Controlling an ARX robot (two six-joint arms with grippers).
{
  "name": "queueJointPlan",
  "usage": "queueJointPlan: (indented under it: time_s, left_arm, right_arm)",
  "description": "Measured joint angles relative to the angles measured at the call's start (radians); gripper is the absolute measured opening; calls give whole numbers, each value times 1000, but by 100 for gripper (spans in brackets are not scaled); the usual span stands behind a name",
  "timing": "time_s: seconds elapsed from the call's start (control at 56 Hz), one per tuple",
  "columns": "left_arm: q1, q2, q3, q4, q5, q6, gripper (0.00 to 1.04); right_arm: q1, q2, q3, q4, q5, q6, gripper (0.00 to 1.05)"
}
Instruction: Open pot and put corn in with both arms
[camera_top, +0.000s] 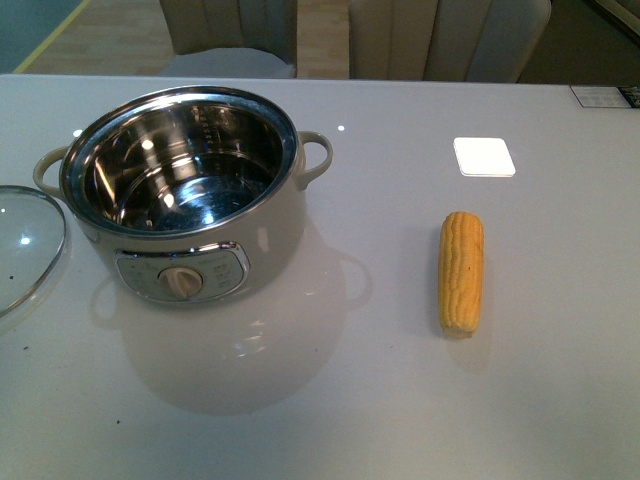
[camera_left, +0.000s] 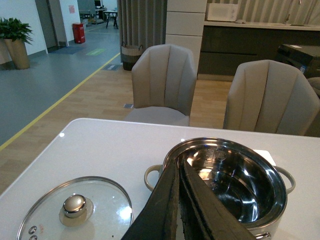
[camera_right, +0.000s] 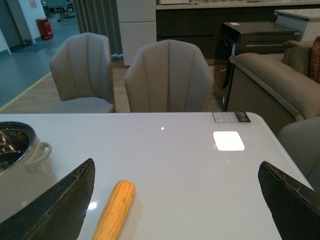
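I see the glass lid lying flat at the left edge, just beside the open pot. My left gripper is pressed together. The corn lies on the table, well right of the pot. My right gripper is spread wide.

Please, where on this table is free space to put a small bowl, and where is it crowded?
Widest bare patch: near edge of the table, in front of the pot and corn. Another lies between pot and corn. Right of the corn, nearer than the white square, is free. Crowded: the glass lid lies close by the pot's left.
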Motion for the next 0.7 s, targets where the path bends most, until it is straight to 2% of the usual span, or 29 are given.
queueJointPlan:
  time_s: [0.447, 0.554, 0.697]
  left_arm:
    - [0, -161, 0, -162, 0, 0, 3]
    - [0, -304, 0, -322, 0, 0, 3]
    - [0, -325, 0, -331, 0, 0, 3]
  right_arm:
    - [0, 0, 0, 0, 0, 0, 96]
    - [0, 0, 0, 0, 0, 0, 96]
    - [0, 0, 0, 0, 0, 0, 96]
